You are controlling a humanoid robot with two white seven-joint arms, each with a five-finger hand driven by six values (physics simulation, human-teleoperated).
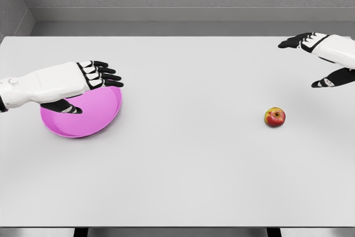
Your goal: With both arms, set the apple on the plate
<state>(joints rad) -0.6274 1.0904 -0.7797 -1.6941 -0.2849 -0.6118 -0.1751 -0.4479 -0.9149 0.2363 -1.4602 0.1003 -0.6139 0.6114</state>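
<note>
The apple (275, 117) lies lower left of the open, empty right hand (324, 62), far right of the plate (83, 116) under the open left hand (91, 84).

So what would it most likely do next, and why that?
Probably bring the right hand down and inward toward the apple. That hand is open and well apart from the apple, which lies alone on the table. The left hand is already over the pink plate, so the apple seems to be the missing piece.
</note>
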